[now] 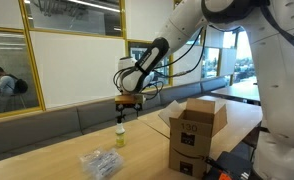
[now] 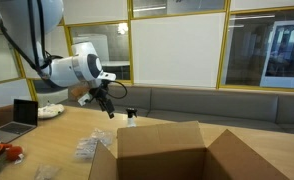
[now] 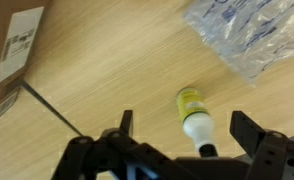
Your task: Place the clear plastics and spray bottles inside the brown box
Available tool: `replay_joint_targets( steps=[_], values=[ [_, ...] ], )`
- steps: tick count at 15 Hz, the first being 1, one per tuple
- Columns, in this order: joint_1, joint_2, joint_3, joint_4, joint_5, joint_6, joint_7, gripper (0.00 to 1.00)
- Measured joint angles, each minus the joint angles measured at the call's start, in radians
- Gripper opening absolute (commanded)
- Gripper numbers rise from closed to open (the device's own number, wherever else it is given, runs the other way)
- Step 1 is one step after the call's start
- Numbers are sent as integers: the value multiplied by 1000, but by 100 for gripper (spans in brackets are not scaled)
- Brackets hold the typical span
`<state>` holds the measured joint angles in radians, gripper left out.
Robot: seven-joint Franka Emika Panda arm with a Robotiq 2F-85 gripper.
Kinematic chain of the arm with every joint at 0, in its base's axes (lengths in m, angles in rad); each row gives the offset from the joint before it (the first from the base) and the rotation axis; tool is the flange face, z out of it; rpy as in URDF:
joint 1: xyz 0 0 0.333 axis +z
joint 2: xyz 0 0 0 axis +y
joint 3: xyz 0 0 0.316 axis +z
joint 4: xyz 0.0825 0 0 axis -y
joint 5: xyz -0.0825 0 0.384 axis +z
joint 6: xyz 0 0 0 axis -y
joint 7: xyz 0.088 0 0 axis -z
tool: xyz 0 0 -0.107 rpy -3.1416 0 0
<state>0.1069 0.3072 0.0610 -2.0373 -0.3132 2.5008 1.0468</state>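
Note:
A small spray bottle [image 3: 193, 117] with a yellow label, white shoulder and black cap stands upright on the wooden table; it also shows in both exterior views [image 1: 119, 134] [image 2: 130, 119]. My gripper [image 3: 183, 133] is open and empty, hovering above the bottle with a finger on each side; in the first exterior view [image 1: 126, 108] [image 2: 109, 103] it hangs above the bottle, in the second to the left of it. Crumpled clear plastics [image 3: 249, 32] lie on the table beside the bottle [image 1: 102, 162] [image 2: 90, 148]. The brown box [image 1: 195, 136] [image 2: 172, 155] stands open on the table; its flap edge shows in the wrist view [image 3: 12, 55].
A grey bench [image 1: 57, 122] runs along the glass wall behind the table. A laptop [image 2: 25, 112] and small items sit at the far table end. More clear plastic [image 2: 45, 173] lies near the box. A person [image 1: 1, 82] sits behind the glass.

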Motion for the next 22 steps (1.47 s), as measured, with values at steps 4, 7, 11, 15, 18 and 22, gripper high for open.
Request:
replay_joint_targets(
  steps=[4, 7, 11, 15, 18, 22],
  values=[
    [45, 52, 34, 21, 160, 39, -84, 100],
    [81, 80, 37, 24, 231, 35, -84, 100],
    [167, 134, 2, 34, 224, 10, 39, 100],
    [249, 241, -21, 117, 223, -36, 181, 100],
    [293, 333, -45, 206, 219, -52, 251, 100],
    [316, 429, -82, 301, 218, -54, 305, 100]
  ],
)
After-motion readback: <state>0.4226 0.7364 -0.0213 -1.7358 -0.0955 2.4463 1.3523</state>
